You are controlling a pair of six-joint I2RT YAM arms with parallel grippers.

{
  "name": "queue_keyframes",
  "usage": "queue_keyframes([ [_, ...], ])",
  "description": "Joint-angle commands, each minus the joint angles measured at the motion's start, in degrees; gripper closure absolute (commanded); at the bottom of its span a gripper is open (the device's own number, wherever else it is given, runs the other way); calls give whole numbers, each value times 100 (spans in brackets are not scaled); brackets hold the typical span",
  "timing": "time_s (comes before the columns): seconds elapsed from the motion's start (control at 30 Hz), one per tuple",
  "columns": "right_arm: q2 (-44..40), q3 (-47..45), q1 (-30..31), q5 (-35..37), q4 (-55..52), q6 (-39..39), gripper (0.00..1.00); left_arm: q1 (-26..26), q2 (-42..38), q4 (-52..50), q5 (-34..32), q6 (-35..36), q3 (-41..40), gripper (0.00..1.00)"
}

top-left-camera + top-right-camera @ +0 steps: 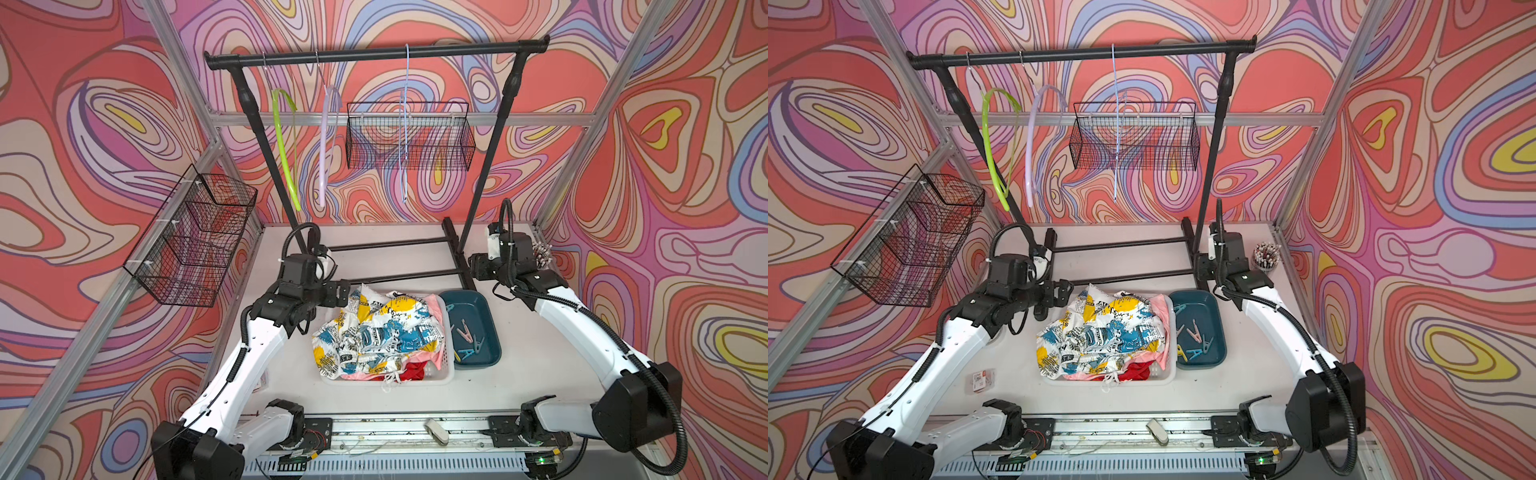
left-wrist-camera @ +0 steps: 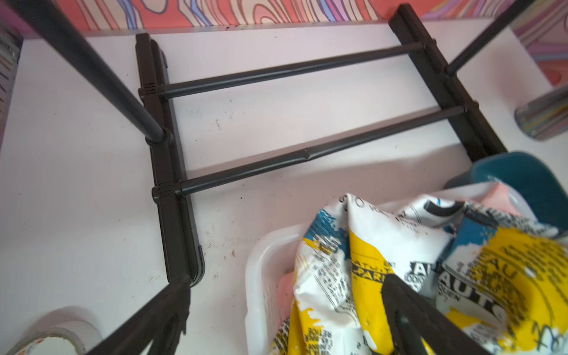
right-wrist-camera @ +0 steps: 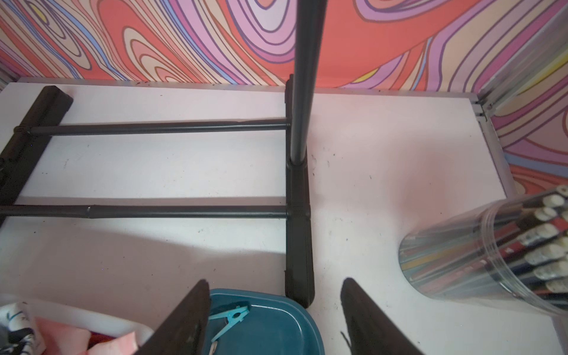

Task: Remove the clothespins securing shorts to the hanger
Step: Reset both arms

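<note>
Three hangers, green [image 1: 284, 153], lilac [image 1: 324, 145] and thin pale blue [image 1: 405, 124], hang bare on the black rack bar [image 1: 374, 52]. The newspaper-print shorts [image 1: 374, 332] lie crumpled on top of pink shorts [image 1: 436, 307] and red shorts [image 1: 411, 370] in a white basket [image 1: 451, 376]. Several clothespins [image 1: 467, 336] lie in the teal tray [image 1: 486, 307] beside it. My left gripper [image 2: 285, 282] is open over the basket's back left corner, holding nothing. My right gripper [image 3: 275, 282] is open above the tray's far edge, one blue clothespin [image 3: 230, 316] below it.
The rack's black base bars [image 1: 395, 257] lie on the table behind the basket. A clear cup of pencils [image 1: 542, 255] stands at the back right. Wire baskets hang on the left wall [image 1: 195, 237] and back wall [image 1: 409, 137]. A tape roll [image 2: 52, 338] lies near my left arm.
</note>
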Motion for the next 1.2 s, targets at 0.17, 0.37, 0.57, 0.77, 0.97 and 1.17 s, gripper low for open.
queue_keyframes([
  [0.17,-35,-1486,-769,83,2568,-4,28,1942,-264,2418,1050,-864,-1155,0],
  [0.37,611,-2378,-1579,-459,4333,323,28,2810,-129,3944,1197,-1025,-2033,0],
  [0.57,1223,-2694,-1616,-554,5205,142,28,2535,616,5462,799,-468,-3076,0],
  [0.77,1606,-3372,-1614,-456,6891,-148,28,1610,1139,6891,-709,328,-3596,0],
  [0.97,2192,-3737,-1617,-551,7971,-228,25,1078,2185,8326,-1216,649,-3839,0],
  [1.17,2266,-3531,-1579,-627,7725,-302,1,816,2508,8736,-1176,1060,-3827,0],
])
